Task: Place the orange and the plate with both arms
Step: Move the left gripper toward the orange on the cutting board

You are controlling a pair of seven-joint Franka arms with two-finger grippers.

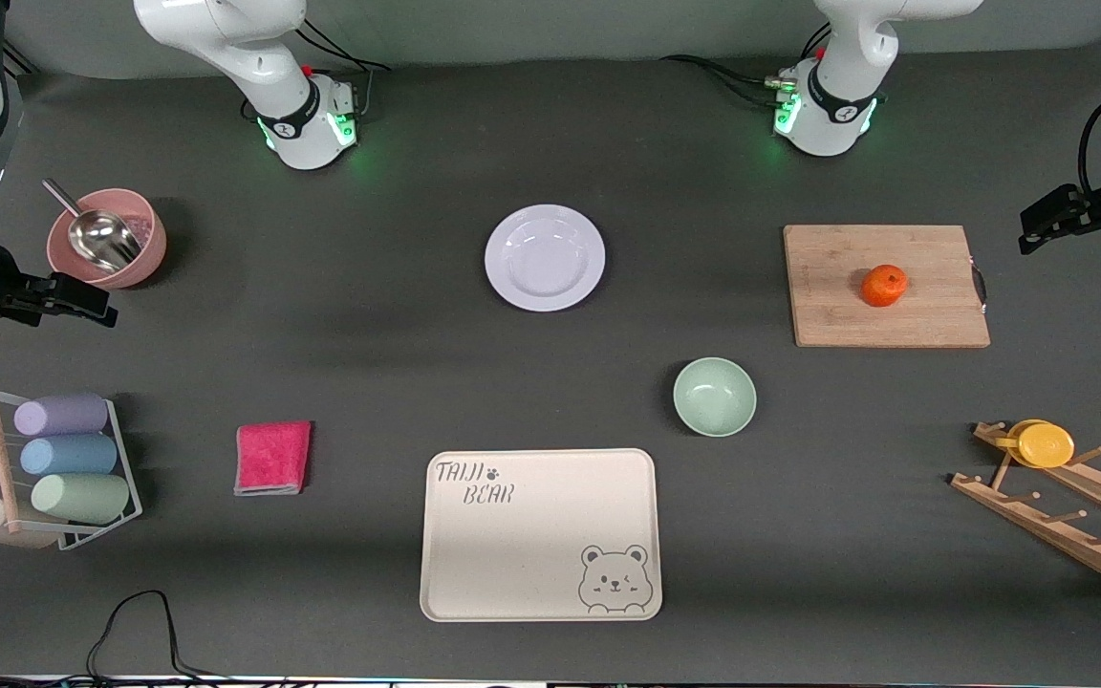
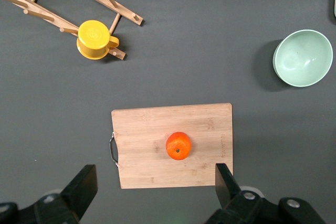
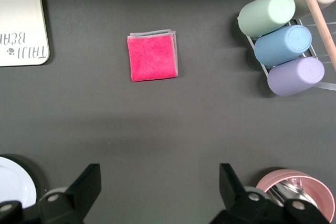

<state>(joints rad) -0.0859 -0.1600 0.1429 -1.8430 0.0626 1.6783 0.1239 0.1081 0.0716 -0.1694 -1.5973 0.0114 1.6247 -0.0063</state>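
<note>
The orange [image 1: 884, 285] lies on a wooden cutting board [image 1: 933, 315] toward the left arm's end of the table. It also shows in the left wrist view [image 2: 178, 146]. The pale-lavender plate [image 1: 545, 257] lies on the mat between the two arm bases; its rim shows in the right wrist view [image 3: 13, 187]. My left gripper [image 1: 1038, 225] is open and empty, up in the air [image 2: 156, 184] beside the board. My right gripper [image 1: 82, 298] is open and empty, up over the mat [image 3: 160, 182] beside the pink bowl.
A mint-green bowl [image 1: 714, 396] and a beige bear tray [image 1: 539, 535] sit nearer the camera than the plate. A pink cloth [image 1: 272, 457], a rack of pastel cups [image 1: 63, 459] and a pink bowl with a metal scoop [image 1: 107, 239] stand at the right arm's end. A wooden rack with a yellow cup [image 1: 1043, 444] stands at the left arm's end.
</note>
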